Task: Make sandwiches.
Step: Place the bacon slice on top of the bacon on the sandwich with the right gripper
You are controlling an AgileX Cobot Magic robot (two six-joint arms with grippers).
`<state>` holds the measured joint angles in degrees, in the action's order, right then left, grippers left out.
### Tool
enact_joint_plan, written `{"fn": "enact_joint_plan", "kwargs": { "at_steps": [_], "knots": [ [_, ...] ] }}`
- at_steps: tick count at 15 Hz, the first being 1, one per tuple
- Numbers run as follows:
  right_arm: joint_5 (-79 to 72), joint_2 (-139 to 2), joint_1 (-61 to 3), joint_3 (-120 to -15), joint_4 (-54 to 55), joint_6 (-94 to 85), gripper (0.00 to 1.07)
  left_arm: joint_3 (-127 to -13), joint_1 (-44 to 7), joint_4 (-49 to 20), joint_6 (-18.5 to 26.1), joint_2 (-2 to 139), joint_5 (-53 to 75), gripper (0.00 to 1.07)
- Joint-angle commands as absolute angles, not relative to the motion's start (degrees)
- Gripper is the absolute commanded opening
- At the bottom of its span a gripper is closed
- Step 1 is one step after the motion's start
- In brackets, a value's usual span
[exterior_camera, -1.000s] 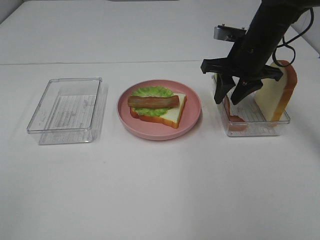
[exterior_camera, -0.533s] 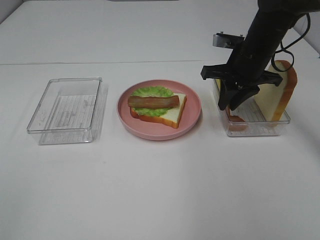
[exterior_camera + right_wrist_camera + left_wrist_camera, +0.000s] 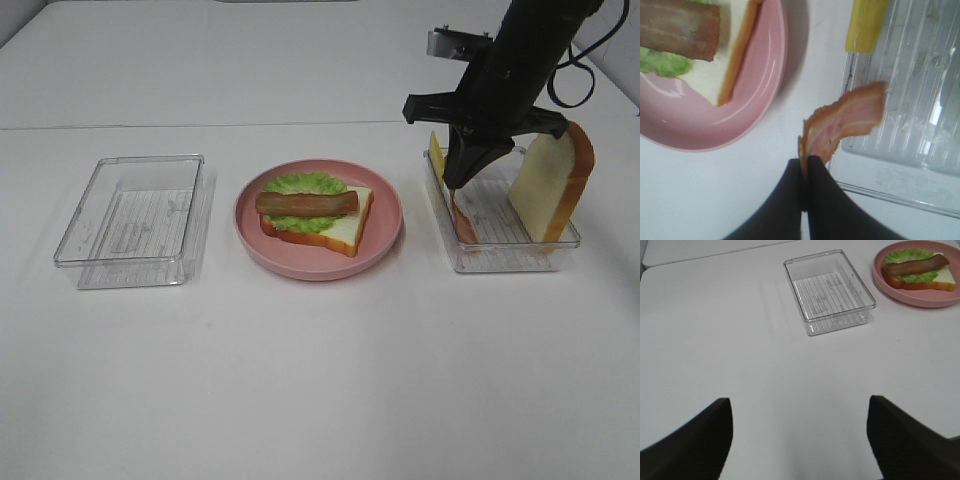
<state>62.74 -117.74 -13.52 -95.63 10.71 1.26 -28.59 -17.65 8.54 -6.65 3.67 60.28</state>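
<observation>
Bacon strip (image 3: 845, 122) hangs from right gripper (image 3: 804, 162), jaws pinched shut on one end, so the rest dangles below the tips over clear tray (image 3: 510, 262); prob. for carry to sandwich (image 3: 315, 210) on pink plate (image 3: 300, 268), off beside jaws. Left gripper (image 3: 800, 440): jaws wide, nothing btwn, idle.

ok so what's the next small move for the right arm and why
Probably carry the bacon strip across to the pink plate. The right pincer is shut on its end, it hangs at the clear tray's edge, and the sandwich there is topped only with lettuce and one other strip.
</observation>
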Motion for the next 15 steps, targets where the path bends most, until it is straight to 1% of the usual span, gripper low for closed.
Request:
{"fn": "enact_joint_plan", "kwargs": {
  "at_steps": [1, 4, 6, 8, 10, 13, 15],
  "knots": [
    [63.48, -114.19, -13.58, -97.29, 12.32, -0.46, 0.0, -28.53, -17.76, 8.14, -6.99, 3.21, 60.05, 0.72],
    [63.48, -111.78, -13.58, -97.29, 23.26, -6.65, 0.0, -28.53, -17.76, 8.14, -6.99, 3.21, 60.05, 0.72],
    [62.91, -111.78, -13.64, -97.29, 34.55, -12.55, 0.0, -28.53, -17.76, 8.14, -6.99, 3.21, 60.05, 0.72],
    [60.68, -112.82, -13.64, -97.29, 44.86, -18.79, 0.0, -28.53, -17.76, 8.14, -6.99, 3.21, 60.05, 0.72],
    [56.32, -116.25, -14.21, -97.29, 52.83, -21.6, 0.0, -28.53, -17.76, 8.14, -6.99, 3.21, 60.05, 0.72],
    [51.62, -119.86, -16.56, -97.29, 56.09, -22.69, 0.0, -28.53, -17.76, 8.14, -6.99, 3.21, 60.05, 0.72],
    [48.93, -122.56, -17.65, -97.29, 61.19, -24.52, 0.0, -28.53, -17.76, 8.14, -6.99, 3.21, 60.05, 0.72]
  ]
}}
